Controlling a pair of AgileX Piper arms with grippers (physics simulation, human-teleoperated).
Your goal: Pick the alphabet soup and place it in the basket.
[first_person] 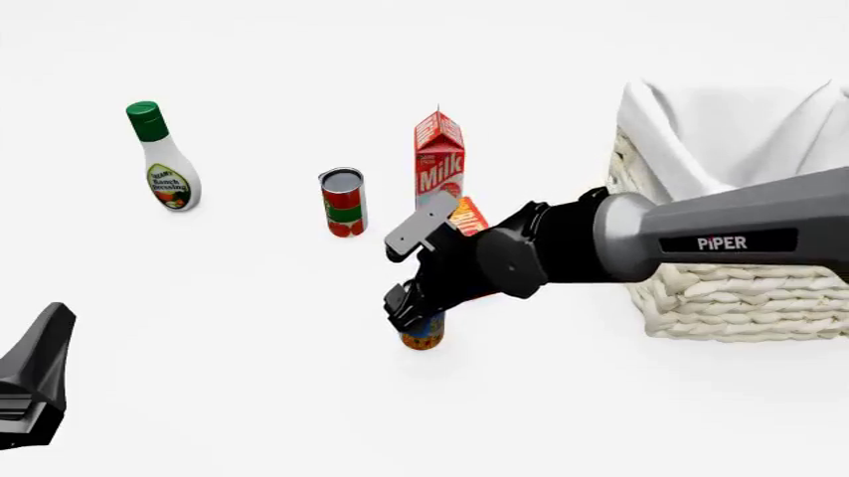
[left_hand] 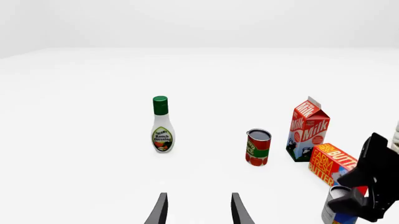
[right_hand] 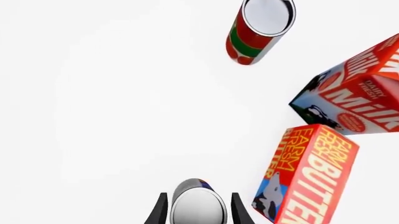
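Note:
The alphabet soup (first_person: 424, 335) stands upright on the table, with only its orange-brown bottom showing under my right gripper (first_person: 414, 306). In the right wrist view its silver top (right_hand: 198, 207) sits between the two fingertips (right_hand: 161, 210), which stand on either side with a thin gap, so the gripper is open around the can. The left wrist view shows the can (left_hand: 337, 205) half hidden by the right gripper (left_hand: 367, 193). The basket (first_person: 743, 293) stands at the right, behind the right arm. My left gripper (left_hand: 199, 212) hovers open and empty at the near left (first_person: 34, 388).
A red-and-green can (first_person: 342, 203), a milk carton (first_person: 439, 159) and a butter box (right_hand: 311, 177) stand just beyond the soup. A ranch dressing bottle (first_person: 165, 159) stands at the far left.

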